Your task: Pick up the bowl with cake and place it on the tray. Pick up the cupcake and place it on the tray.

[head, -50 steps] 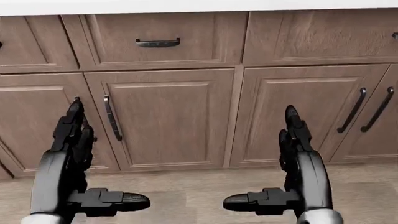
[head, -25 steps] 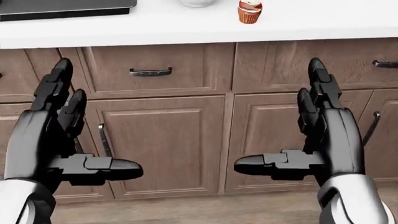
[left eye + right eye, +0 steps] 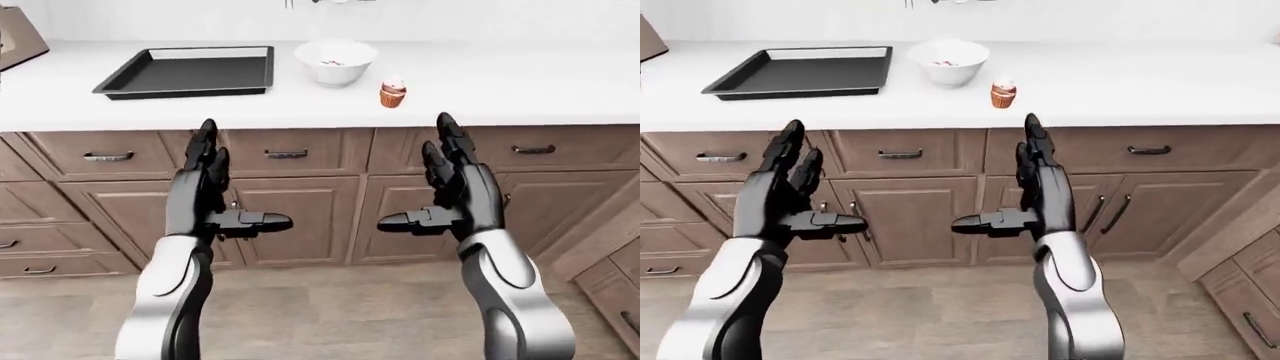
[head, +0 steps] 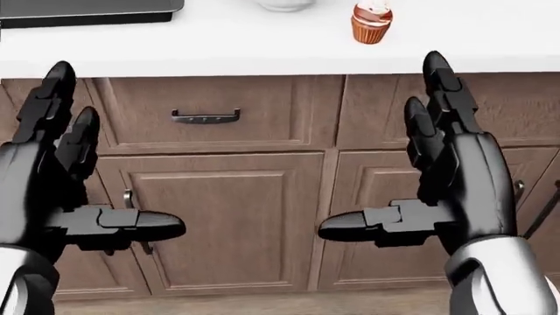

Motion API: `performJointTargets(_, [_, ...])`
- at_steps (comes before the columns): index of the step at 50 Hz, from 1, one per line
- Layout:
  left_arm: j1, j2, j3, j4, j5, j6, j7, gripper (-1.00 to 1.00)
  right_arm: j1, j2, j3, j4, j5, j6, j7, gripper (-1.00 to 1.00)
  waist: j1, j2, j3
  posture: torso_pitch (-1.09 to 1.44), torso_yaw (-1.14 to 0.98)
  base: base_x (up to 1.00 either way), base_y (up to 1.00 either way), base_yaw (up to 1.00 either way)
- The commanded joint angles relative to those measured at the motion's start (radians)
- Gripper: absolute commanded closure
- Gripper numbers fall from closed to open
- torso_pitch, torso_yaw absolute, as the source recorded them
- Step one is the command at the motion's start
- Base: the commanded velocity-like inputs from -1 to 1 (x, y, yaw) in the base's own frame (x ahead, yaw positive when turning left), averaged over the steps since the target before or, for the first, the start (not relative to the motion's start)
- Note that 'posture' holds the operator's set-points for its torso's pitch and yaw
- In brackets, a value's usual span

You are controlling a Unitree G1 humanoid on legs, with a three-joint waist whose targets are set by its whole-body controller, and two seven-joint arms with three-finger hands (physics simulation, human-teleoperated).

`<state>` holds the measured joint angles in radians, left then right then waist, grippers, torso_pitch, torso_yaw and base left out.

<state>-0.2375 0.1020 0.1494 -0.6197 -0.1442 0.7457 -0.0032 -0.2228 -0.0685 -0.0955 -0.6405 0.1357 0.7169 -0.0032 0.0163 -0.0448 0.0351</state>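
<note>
A white bowl (image 3: 335, 61) with cake inside stands on the white counter (image 3: 520, 90), right of a black tray (image 3: 190, 71). A cupcake (image 3: 392, 93) in an orange wrapper stands just right of the bowl, nearer the counter's edge; it also shows at the top of the head view as the cupcake (image 4: 371, 22). My left hand (image 3: 222, 196) and right hand (image 3: 438, 193) are raised before the cabinet fronts, below the counter's edge. Both are open, fingers up, thumbs pointing inward, nothing held.
Brown cabinet drawers and doors (image 3: 290, 217) with dark handles run under the counter. A wood-look floor (image 3: 330, 315) lies below. Another cabinet (image 3: 610, 285) juts in at the lower right of the left-eye view.
The head view has tilted upward: the cabinets slid down and the counter edge with the cupcake came into view. Both hands have risen, still open.
</note>
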Motion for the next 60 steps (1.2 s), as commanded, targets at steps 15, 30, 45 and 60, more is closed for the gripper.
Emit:
performJointTargets(15, [0.012,0.000,-0.007,-0.029,-0.001,-0.024,-0.010,-1.00,0.000,-0.012,-0.026,-0.050,0.093,0.001,-0.015,-1.00,0.004,0.112,-0.038,0.00,0.00,0.00,-0.28,0.00])
performJointTargets(30, [-0.034,0.028,0.023,-0.056,-0.017,0.032,-0.010,-1.00,-0.007,-0.018,-0.012,-0.085,0.049,0.023,-0.010,-1.00,0.000,0.000,-0.021,0.00,0.00,0.00,-0.22,0.00])
performJointTargets(45, [-0.024,0.030,0.033,-0.076,-0.040,0.043,0.000,-1.00,-0.006,-0.019,-0.036,-0.098,0.057,0.022,-0.004,-1.00,-0.008,0.102,-0.006,0.00,0.00,0.16,0.00,0.00])
performJointTargets(60, [-0.036,0.042,0.047,-0.067,-0.060,0.040,0.008,-1.00,0.001,-0.031,-0.057,-0.123,0.084,0.031,-0.013,-1.00,0.002,-0.020,0.004,0.00,0.00,0.35,0.00,0.00])
